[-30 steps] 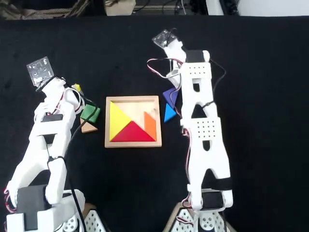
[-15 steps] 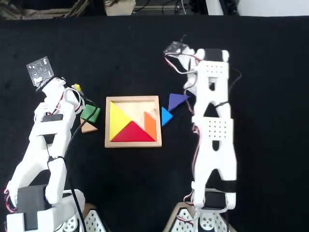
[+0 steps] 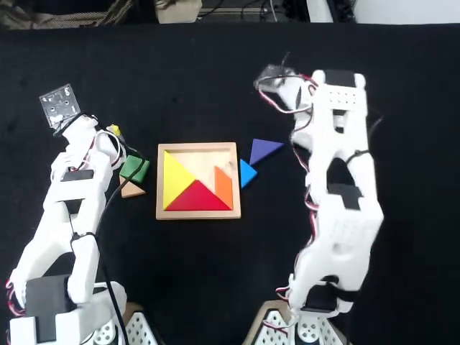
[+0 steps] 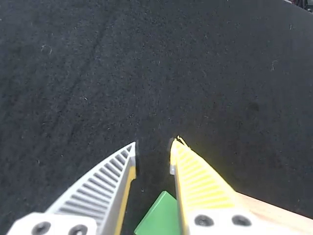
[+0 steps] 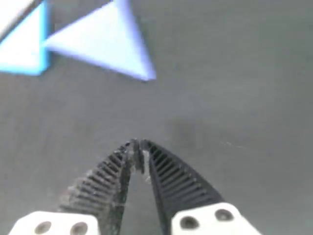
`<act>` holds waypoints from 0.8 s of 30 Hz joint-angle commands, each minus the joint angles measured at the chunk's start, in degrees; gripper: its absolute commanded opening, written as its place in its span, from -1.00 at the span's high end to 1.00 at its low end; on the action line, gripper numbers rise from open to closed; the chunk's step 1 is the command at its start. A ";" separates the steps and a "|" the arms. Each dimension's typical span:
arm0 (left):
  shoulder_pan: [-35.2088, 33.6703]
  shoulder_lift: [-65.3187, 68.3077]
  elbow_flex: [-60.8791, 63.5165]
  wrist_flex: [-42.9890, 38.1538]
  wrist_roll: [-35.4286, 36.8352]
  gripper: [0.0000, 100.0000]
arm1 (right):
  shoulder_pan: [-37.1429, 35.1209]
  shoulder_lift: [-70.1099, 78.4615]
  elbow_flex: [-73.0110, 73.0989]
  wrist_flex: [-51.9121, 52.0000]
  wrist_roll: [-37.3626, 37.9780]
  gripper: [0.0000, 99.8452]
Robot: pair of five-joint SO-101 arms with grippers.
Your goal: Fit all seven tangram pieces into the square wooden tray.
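- Right gripper [image 5: 137, 144]: jaws pressed together and holding nothing, above bare black cloth. It has to open wide before it comes down on a piece.
- purple triangle [image 3: 264, 149]: the nearest loose piece, flat on the cloth at about 9 o'clock from that gripper in the high view, and at 2 o'clock from the tray. It is likely the next pick. Set the fingers across two straight edges, not over a point, so it cannot pivot.
- light blue triangle [image 3: 246, 172]: just beside the tray's 3 o'clock rim, its tip close to the purple one. Approach from the 12 o'clock side to avoid nudging it.
- square wooden tray [image 3: 198, 215]: yellow triangle [image 3: 175, 180] at 9 o'clock, red triangle [image 3: 195, 198] at 6 o'clock, orange piece [image 3: 224, 185] at 4 o'clock. Bare wood remains from 12 to 2 o'clock. Lower each piece level and turned to match that gap.
- green square [image 3: 134, 169] and tan triangle [image 3: 132, 190]: at 9 o'clock, outside the tray.
- left gripper [image 4: 152, 147]: jaws slightly parted and empty, near the green square.
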 commanded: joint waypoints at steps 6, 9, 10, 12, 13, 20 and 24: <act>0.48 -0.26 -3.12 -1.05 -0.35 0.75 | -9.67 -5.58 10.68 -4.40 6.86 0.51; 0.48 -0.18 -3.21 -1.05 -0.35 0.75 | -11.43 -4.62 10.33 -5.36 11.96 0.53; 0.40 -0.18 -3.21 -1.05 -0.35 0.75 | -11.87 -4.18 10.07 -6.68 12.75 0.54; 0.40 -0.18 -3.21 -1.05 -0.35 0.75 | -12.13 -3.12 9.71 -8.53 15.21 0.55; 0.40 -0.18 -3.21 -1.05 -0.35 0.75 | -12.13 -2.59 9.45 -8.97 17.14 0.55; -0.22 -0.18 -3.47 -1.23 -0.35 0.75 | -12.31 0.92 9.19 -6.86 32.62 0.55; -0.13 -0.18 -3.47 -1.32 -0.35 0.75 | -13.01 1.80 8.57 -7.47 37.36 0.55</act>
